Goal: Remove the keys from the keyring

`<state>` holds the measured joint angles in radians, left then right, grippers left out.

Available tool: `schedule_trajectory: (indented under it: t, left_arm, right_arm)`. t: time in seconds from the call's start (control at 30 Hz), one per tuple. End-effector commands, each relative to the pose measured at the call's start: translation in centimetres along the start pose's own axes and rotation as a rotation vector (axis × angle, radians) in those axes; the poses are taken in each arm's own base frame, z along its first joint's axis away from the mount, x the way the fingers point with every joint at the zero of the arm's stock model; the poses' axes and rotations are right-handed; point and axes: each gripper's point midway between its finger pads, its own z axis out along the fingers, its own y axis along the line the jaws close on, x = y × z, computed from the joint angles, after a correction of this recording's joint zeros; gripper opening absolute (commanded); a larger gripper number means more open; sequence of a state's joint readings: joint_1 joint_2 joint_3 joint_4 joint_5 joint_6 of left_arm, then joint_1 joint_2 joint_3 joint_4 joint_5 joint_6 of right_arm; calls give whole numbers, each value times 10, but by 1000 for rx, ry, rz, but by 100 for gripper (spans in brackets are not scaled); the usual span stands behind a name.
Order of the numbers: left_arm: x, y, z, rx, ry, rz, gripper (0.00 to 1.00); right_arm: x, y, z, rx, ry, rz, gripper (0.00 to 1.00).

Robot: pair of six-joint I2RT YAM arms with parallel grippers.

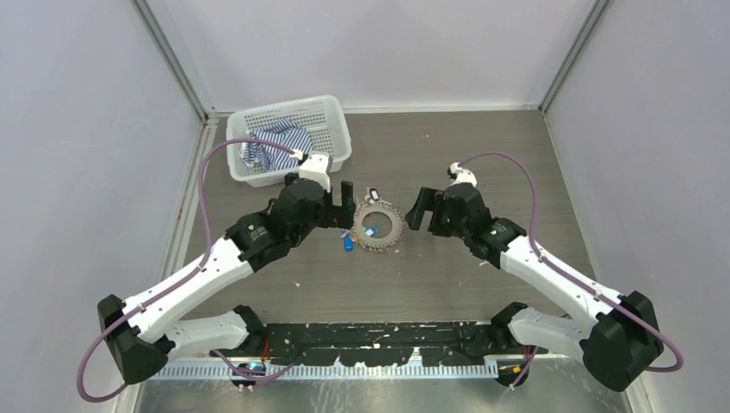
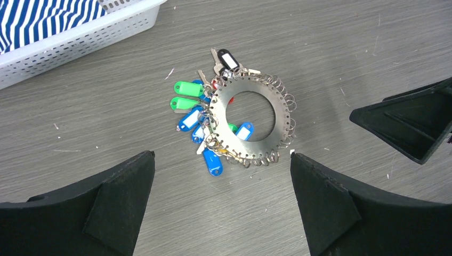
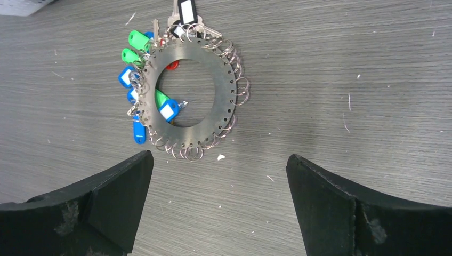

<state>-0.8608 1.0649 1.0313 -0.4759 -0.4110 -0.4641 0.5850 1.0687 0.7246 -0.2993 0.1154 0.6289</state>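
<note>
Keyring, a flat silvery metal ring fringed with small wire loops, lies flat on the grey wood-grain worktop between my two arms. Small silvery keys with blue, green and black plastic tags bunch along its left and far edge. My left end effector sits just left of it and my right end effector just right. Both are spread wide, holding nothing.

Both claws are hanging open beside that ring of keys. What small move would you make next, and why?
Probably lower the right gripper to pin the keyring by its key-free side: both grippers stand open and empty, the ring lies flat between them, and the tagged keys cluster toward the left gripper.
</note>
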Motion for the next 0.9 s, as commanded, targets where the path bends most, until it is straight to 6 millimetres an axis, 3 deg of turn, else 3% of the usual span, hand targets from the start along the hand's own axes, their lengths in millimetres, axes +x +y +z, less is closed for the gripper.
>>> schedule_trajectory:
  t: [0.0, 0.23, 0.6, 0.87]
  left_arm:
    - [-22, -1, -11, 23, -78, -22, 100]
    - [-12, 11, -5, 2, -31, -24, 100]
    - [42, 53, 61, -45, 226, -224, 99]
    - [81, 36, 104, 35, 352, -270, 86]
  right_arm:
    - [-16, 6, 6, 4, -40, -29, 100]
    - [-14, 14, 27, 79, 1, -121, 98]
    - [24, 38, 82, 152, 147, -254, 89]
    - [53, 16, 110, 249, 221, -290, 88]
